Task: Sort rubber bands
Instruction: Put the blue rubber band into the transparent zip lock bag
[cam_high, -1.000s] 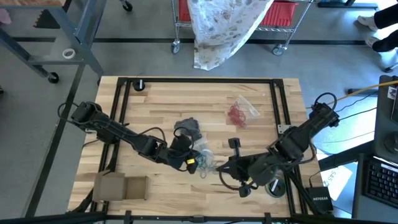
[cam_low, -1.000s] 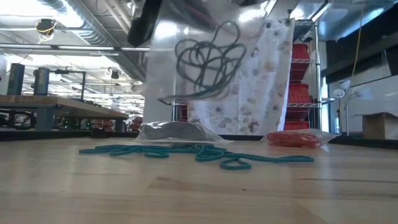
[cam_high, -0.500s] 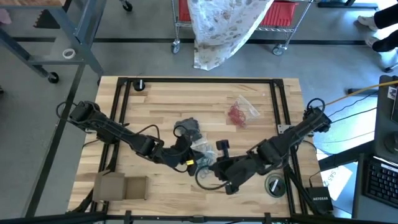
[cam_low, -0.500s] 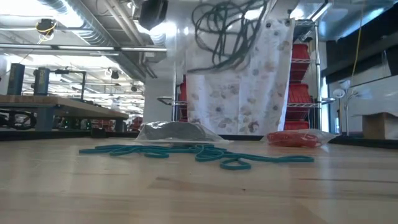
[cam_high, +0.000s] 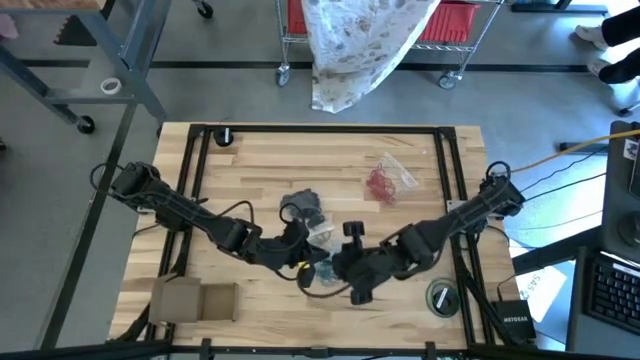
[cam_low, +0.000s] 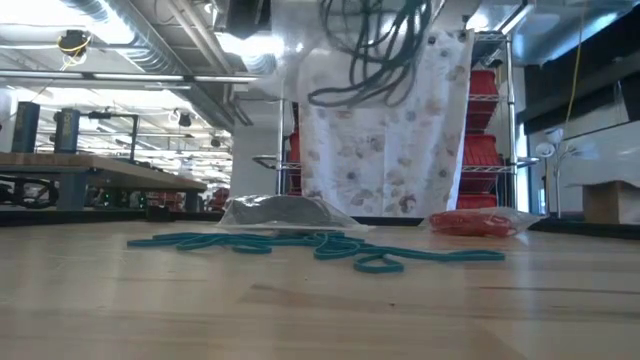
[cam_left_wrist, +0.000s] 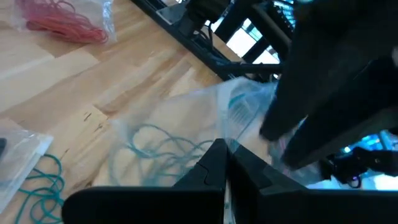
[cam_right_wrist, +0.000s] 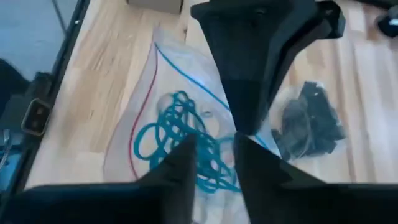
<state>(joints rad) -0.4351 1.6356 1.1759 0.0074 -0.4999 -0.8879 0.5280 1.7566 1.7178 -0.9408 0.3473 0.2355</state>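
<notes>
A clear bag (cam_right_wrist: 155, 106) with teal rubber bands (cam_right_wrist: 183, 140) inside hangs above the table, with my left gripper (cam_left_wrist: 225, 167) shut on it. My right gripper (cam_right_wrist: 214, 165) is open right beside the bag, its fingers pointing down at the teal bands. In the high view both grippers meet near the table's middle front, left (cam_high: 303, 262) and right (cam_high: 337, 268). More teal bands (cam_low: 320, 244) lie loose on the table. A bag of dark bands (cam_high: 305, 206) and a bag of red bands (cam_high: 384, 181) lie farther back. My left gripper pinches the bag's clear wall (cam_right_wrist: 241, 139) between its two fingers, close to the blue zip strip (cam_right_wrist: 199, 81). One layer or several, I cannot tell. The bag hangs slack from the fingers, clear of the table (cam_low: 365, 55). My right gripper: I cannot tell whether its fingers touch the bag.
A flat cardboard box (cam_high: 195, 300) lies at the near left. A round roll (cam_high: 440, 297) sits at the near right, beside the right arm. A black frame (cam_high: 320, 129) runs along the table's far and side edges. A small black knob (cam_high: 225, 137) stands at the far left.
My right gripper has gone toward the table's left and down, ending right beside the bag in my left gripper. The bag with its teal bands has risen a little and swung. The loose teal bands on the table have stayed put.
</notes>
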